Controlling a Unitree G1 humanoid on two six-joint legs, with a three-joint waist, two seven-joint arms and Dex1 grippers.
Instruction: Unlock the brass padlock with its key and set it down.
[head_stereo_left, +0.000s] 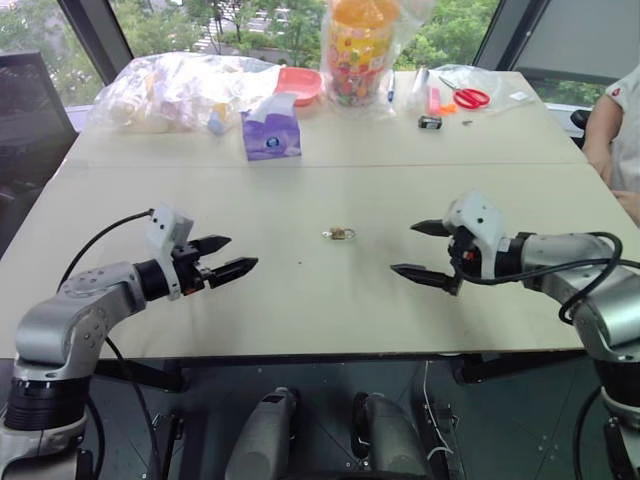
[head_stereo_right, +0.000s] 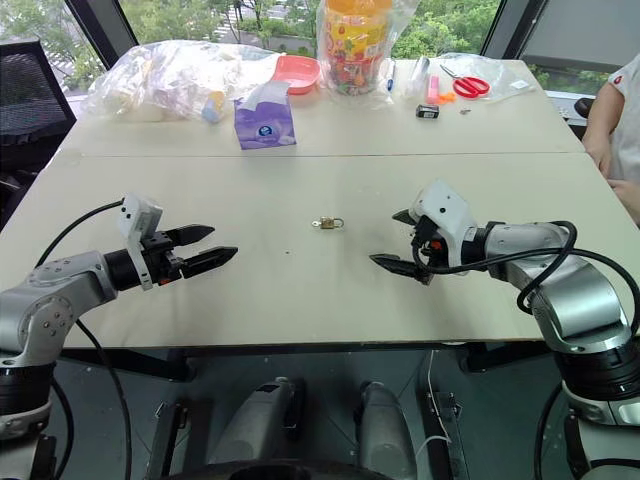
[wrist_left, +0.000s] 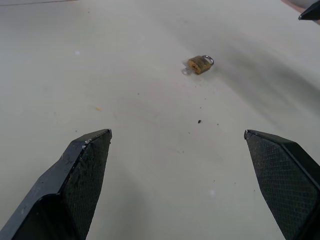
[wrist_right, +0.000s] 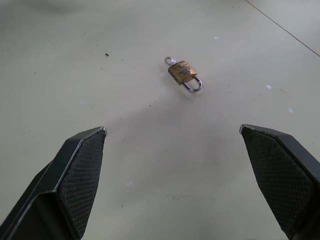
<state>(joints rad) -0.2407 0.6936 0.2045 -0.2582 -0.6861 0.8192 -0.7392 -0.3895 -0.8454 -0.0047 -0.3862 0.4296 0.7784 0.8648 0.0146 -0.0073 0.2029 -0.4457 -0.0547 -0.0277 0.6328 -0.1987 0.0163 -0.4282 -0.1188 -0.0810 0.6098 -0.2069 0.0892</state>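
The brass padlock (head_stereo_left: 340, 234) lies flat on the pale table (head_stereo_left: 300, 300), about midway between my two grippers. Its thin silvery shackle (wrist_right: 194, 86) looks closed. The key (wrist_right: 170, 60) sticks out of the end of the body opposite the shackle, a small silvery loop. My left gripper (head_stereo_left: 243, 251) hovers to the left of the padlock, open and holding nothing. My right gripper (head_stereo_left: 402, 248) hovers to its right, also open and holding nothing. Both grippers point inward at the padlock and are well apart from it. The padlock (wrist_left: 200, 64) lies beyond the open left fingers (wrist_left: 90, 165).
Along the table's far side are clear plastic bags (head_stereo_left: 180, 90), a purple tissue pack (head_stereo_left: 270, 135), a pink bowl (head_stereo_left: 300, 85), a sweets jar (head_stereo_left: 360, 45) and red scissors (head_stereo_left: 468, 97). A person's arm (head_stereo_left: 605, 130) shows at the right edge. A seam (head_stereo_left: 300, 165) crosses the table.
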